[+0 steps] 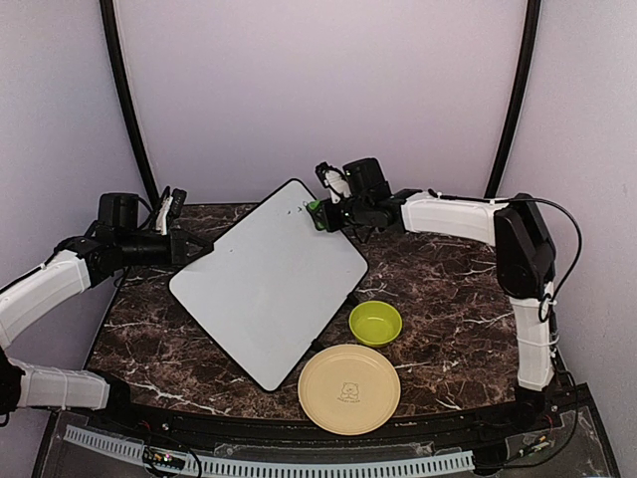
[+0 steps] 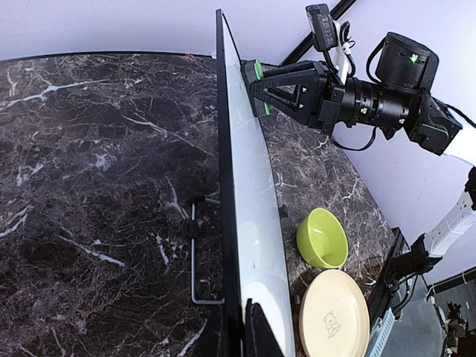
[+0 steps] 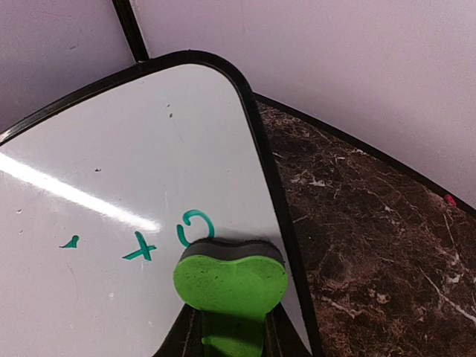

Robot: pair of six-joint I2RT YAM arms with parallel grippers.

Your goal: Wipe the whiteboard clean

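Over the table (image 1: 448, 289), the whiteboard (image 1: 269, 284) is standing tilted, its left edge pinched in the left tool (image 1: 189, 249). The right tool (image 1: 321, 212) is gripping a green eraser (image 3: 230, 281), pressing it against the board beside green marks (image 3: 195, 225).

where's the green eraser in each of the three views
top external: green eraser near centre, at the far corner of the whiteboard.
left wrist: eraser upper middle, just right of the board's edge.
right wrist: eraser bottom centre, below the green marks.
shared landmark: the whiteboard's black-rimmed rounded corner.
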